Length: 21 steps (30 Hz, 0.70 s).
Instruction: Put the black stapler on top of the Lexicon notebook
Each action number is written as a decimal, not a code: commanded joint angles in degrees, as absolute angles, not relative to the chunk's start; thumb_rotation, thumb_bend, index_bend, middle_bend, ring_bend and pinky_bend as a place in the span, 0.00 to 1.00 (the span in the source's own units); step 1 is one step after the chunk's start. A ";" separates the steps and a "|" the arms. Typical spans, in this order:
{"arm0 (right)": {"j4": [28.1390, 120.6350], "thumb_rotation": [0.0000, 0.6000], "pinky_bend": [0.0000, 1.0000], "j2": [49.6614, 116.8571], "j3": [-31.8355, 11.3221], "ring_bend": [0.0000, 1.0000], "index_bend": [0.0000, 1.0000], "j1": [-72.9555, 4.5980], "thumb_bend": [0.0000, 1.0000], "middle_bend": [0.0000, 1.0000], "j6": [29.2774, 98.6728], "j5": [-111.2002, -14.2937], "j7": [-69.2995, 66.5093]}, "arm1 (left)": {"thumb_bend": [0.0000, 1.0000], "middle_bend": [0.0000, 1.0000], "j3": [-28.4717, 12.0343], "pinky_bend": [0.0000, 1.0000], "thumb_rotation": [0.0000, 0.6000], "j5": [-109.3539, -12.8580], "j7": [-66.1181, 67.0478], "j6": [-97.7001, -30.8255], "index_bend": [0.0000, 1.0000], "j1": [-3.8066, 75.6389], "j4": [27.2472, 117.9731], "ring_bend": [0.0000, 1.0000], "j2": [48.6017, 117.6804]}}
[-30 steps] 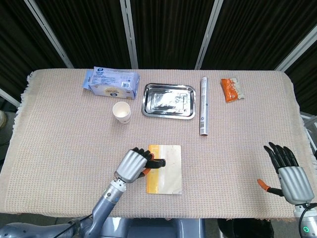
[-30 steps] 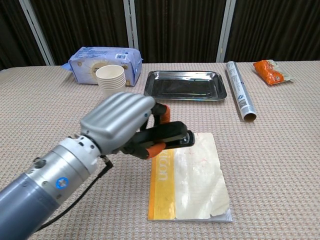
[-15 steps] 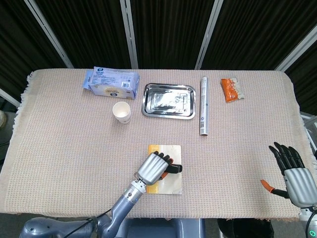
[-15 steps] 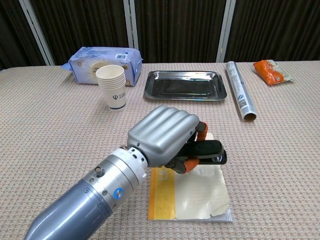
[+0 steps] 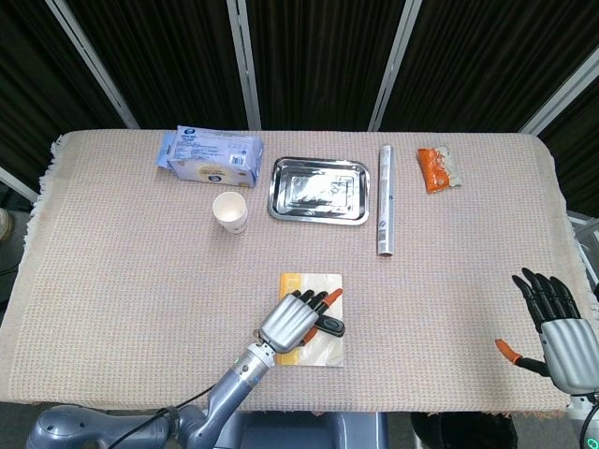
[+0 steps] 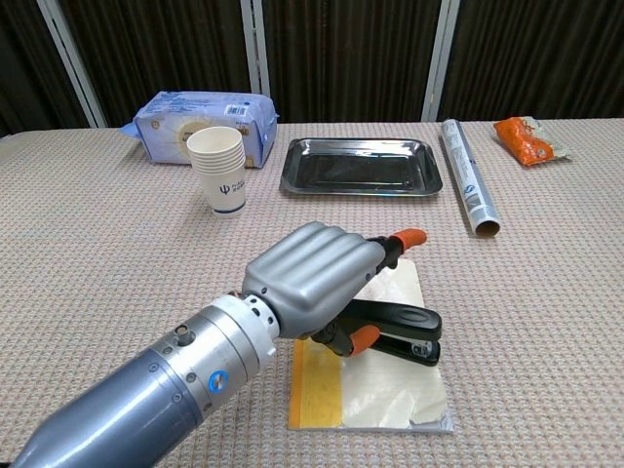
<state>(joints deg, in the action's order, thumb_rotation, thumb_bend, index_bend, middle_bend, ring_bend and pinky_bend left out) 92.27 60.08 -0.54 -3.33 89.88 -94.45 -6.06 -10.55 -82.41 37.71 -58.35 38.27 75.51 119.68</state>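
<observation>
- Two robot hands show: the left hand (image 6: 314, 278) sits over the yellow-spined, cream-covered Lexicon notebook (image 6: 375, 385) near the table's front edge, and the right hand (image 5: 560, 329) hangs at the table's far right edge.
- The black stapler (image 6: 405, 330) lies on the notebook's cover, nose pointing right, its base resting flat on the cream part.
- The left hand's fingers are loosened around the stapler's rear; an orange fingertip (image 6: 408, 236) points forward above it and another sits beside the stapler's underside, so whether it grips cannot be told.
- From the head view the stapler (image 5: 329, 325) sticks out from under the left hand (image 5: 292, 320), across the notebook (image 5: 324, 352).
- The right hand holds nothing, its dark fingers spread apart and pointing up.
- Further back stand a white paper cup stack (image 6: 220, 167), a blue wipes packet (image 6: 203, 113), a shiny steel tray (image 6: 361, 179), a silver foil roll (image 6: 468, 188) and an orange snack bag (image 6: 524, 139).
</observation>
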 commanded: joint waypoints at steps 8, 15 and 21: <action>92.06 0.85 0.00 60.47 -0.84 0.00 0.00 -3.21 0.17 0.00 90.12 -94.25 -5.33 | 0.17 0.00 -8.02 0.22 1.00 -82.26 42.47 -64.49 0.00 33.24 94.96 0.01 103.58; 92.39 0.87 0.00 60.55 -0.77 0.00 0.00 -3.20 0.17 0.00 89.46 -93.76 -4.50 | 0.19 0.00 -0.30 0.20 1.00 -87.53 40.01 -81.73 0.00 19.98 108.23 0.00 81.03; 93.40 0.86 0.00 60.87 -0.15 0.00 0.00 -3.53 0.17 0.00 87.89 -93.95 -2.48 | 0.19 0.00 4.35 0.20 1.00 -89.43 30.39 -95.22 0.00 9.29 104.27 0.00 74.01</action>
